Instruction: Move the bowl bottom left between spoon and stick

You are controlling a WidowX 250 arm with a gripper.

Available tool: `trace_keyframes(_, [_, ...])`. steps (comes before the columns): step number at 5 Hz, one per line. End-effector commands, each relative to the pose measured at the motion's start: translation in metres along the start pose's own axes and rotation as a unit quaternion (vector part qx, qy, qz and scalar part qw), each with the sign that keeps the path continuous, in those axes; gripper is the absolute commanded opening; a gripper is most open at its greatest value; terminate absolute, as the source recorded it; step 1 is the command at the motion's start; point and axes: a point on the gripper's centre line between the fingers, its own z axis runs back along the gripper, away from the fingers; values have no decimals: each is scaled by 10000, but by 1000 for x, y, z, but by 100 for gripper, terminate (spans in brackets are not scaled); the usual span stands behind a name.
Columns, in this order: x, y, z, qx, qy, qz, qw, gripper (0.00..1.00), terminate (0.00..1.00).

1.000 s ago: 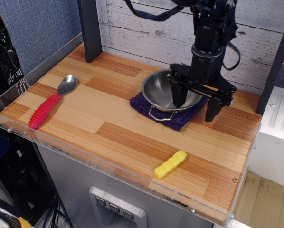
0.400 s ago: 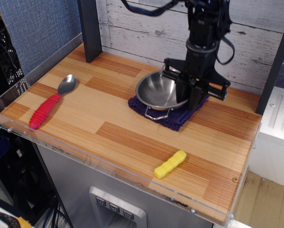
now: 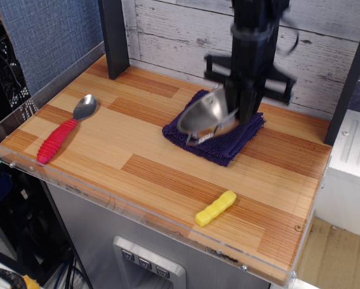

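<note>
The shiny steel bowl hangs tilted in the air above the purple cloth, gripped at its right rim by my gripper, which is shut on it. One wire handle dangles at the bowl's lower edge. The spoon, with a silver head and ribbed red handle, lies at the table's left side. The yellow ribbed stick lies near the front edge, right of the middle. The bowl is far from both, at the back of the table.
A dark post stands at the back left. A white plank wall runs behind the table. A clear plastic lip edges the table's front and left side.
My gripper closed on the bowl's right rim and lifted it off the purple cloth. The bowl now hangs tilted and has shifted slightly left. The spoon and stick have not moved.
</note>
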Motion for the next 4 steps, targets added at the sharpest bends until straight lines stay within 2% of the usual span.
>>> trace_keyframes(1, [-72,38,102,-112,-288,273,9992,0,0])
trace_keyframes(2, [-118,70,86,184,219,315,9991,0,0])
trace_keyframes(3, [-143,97,56,249,427,334,9982,0,0])
trace_keyframes(4, [-142,119,20,308,478,279,9980,0,0])
